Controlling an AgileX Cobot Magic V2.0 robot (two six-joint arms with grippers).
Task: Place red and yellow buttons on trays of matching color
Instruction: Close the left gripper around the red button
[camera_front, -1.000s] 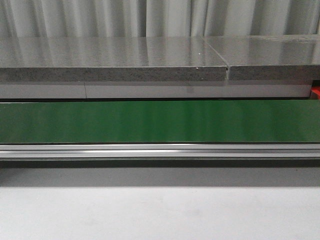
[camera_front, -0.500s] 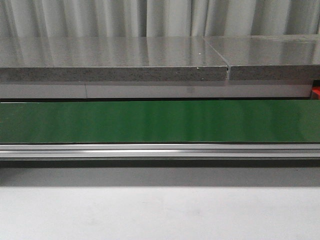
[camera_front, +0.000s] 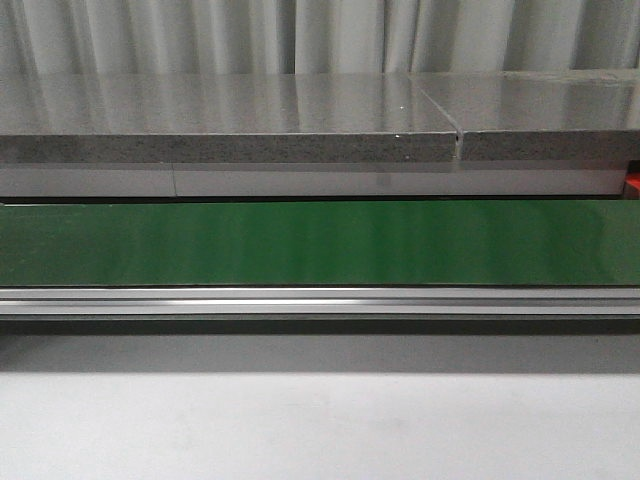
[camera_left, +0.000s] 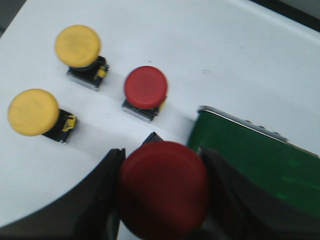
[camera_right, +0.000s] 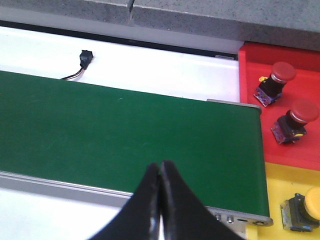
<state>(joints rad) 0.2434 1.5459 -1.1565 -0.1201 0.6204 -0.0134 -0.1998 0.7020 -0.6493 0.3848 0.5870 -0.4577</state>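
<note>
Between your left gripper's (camera_left: 162, 200) dark fingers sat a red mushroom-cap button (camera_left: 163, 187), clamped, with the green conveyor belt (camera_left: 260, 160) at its 2 o'clock. Your right gripper (camera_right: 160, 200) hung pinched together, empty. Next, I judged, you needed to set it on that belt.

Green belt (camera_front: 320, 243) is showing glossy, red tray (camera_right: 260, 100) and yellow tray (camera_right: 290, 185) are sitting bright, speckled grey slab (camera_front: 220, 148) behind.

Two buttons (camera_right: 274, 82) sit in the far tray (camera_right: 250, 100), one button (camera_right: 302, 210) in the near tray (camera_right: 275, 190), both just right of the conveyor belt (camera_right: 125, 135).
</note>
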